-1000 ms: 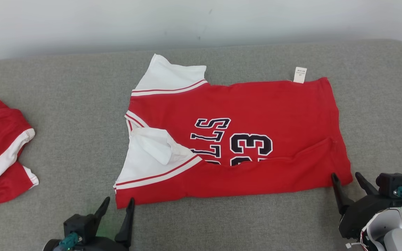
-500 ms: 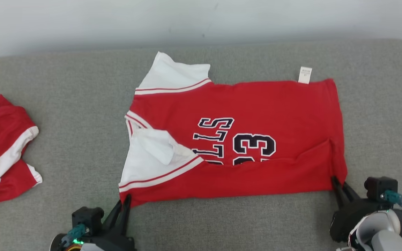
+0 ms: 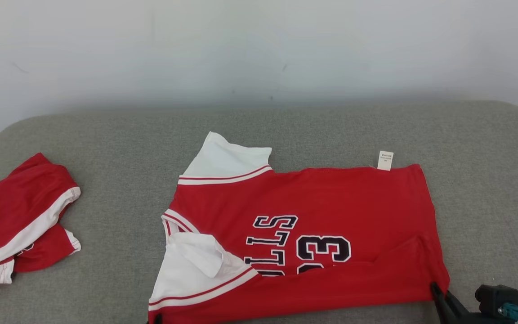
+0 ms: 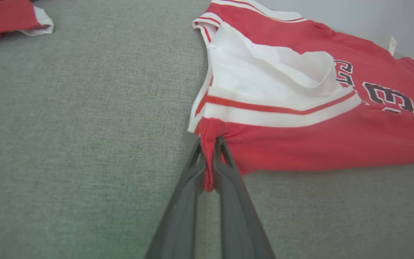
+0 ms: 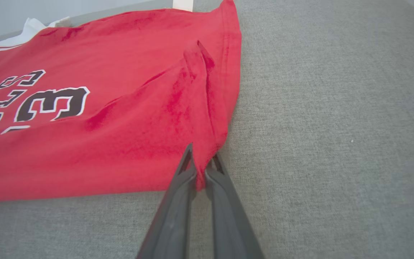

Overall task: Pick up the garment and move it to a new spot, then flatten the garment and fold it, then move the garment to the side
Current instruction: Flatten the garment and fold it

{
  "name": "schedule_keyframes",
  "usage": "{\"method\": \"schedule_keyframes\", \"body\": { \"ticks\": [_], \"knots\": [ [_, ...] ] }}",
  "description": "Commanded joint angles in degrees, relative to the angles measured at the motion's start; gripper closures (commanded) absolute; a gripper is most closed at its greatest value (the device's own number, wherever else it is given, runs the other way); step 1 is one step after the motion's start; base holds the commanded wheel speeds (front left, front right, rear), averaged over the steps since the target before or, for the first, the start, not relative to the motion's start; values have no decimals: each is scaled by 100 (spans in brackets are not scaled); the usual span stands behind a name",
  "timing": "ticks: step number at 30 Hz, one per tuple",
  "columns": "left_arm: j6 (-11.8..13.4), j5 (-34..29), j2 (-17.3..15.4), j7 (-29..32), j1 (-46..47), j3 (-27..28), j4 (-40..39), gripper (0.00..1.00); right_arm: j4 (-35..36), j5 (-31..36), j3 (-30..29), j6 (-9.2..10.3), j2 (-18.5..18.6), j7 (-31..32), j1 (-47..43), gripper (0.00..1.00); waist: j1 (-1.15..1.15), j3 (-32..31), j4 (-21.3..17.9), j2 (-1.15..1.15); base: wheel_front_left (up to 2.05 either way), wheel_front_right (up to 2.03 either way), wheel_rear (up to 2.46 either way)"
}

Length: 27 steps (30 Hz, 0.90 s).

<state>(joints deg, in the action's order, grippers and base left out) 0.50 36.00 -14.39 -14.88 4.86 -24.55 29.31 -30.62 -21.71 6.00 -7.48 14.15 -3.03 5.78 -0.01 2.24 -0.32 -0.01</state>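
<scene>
Wrist views show my left claw [image 4: 209, 141] and right claw [image 5: 202, 153] clenched on jersey [image 3: 331, 193] corners; head view adds red bundle [image 3: 16, 216] at nine o'clock.

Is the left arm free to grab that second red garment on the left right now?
Probably not yet: the left gripper is shut on the jersey at its near corner, so it must let go first. The second red garment lies apart on the grey cushion.
</scene>
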Motion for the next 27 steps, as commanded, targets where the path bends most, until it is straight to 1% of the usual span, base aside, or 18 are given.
{"method": "schedule_keyframes", "body": {
  "ticks": [1, 6, 7, 8, 9, 14, 17, 18, 21, 22, 27],
  "knots": [
    [75, 26, -34, -34, -215, 40, -137, 100, 147, -55, -78, -5, 44, 37, -222, 100, 1, -136, 92, 1, 0, 0, 0],
    [149, 8, -39, -4, -508, 6, -388, 100, 563, -8, -236, -5, -8, 241, -636, 100, 1, -170, 99, 1, 0, 0, 0],
    [160, -3, -39, -3, -523, -4, -404, 97, 623, 23, -261, -5, -31, 283, -688, 87, 1, -183, 96, 1, 0, 0, 0],
    [166, -21, -41, -7, -540, -10, -420, 34, 685, 37, -306, -5, -58, 309, -727, 51, 1, -205, 89, 1, 0, 0, 0],
    [200, -24, -32, -8, -553, -8, -439, 0, 730, 57, -343, -5, -92, 351, -762, 0, 1, -230, 85, 1, 0, 0, 0],
    [366, -201, -107, -31, -499, 158, -687, 0, 1156, 266, -505, -6, -194, 216, -803, 0, 1, -315, 47, 1, 0, 0, 0],
    [484, -333, -148, -32, -507, 460, -1031, 0, 1507, 439, -548, -6, -263, 42, -762, 0, 1, -362, -10, 1, 0, 0, 0],
    [484, -333, -148, -32, -507, 460, -1031, 0, 1507, 439, -548, -6, -263, 42, -762, 0, 1, -362, -10, 1, 0, 0, 0],
    [571, -478, -148, -31, -621, 839, -1420, 0, 1831, 545, -655, -6, -385, -151, -721, 0, 1, -413, -67, 1, 0, 0, 0],
    [607, -616, -136, -31, -683, 1074, -1678, 0, 2003, 610, -716, -5, -477, -276, -735, 0, 1, -446, -100, 1, 0, 0, 0],
    [597, -937, -156, -33, -827, 1440, -2180, 0, 2307, 703, -804, -6, -667, -538, -857, 0, 1, -502, -155, 1, 0, 0, 0]
  ]
}}
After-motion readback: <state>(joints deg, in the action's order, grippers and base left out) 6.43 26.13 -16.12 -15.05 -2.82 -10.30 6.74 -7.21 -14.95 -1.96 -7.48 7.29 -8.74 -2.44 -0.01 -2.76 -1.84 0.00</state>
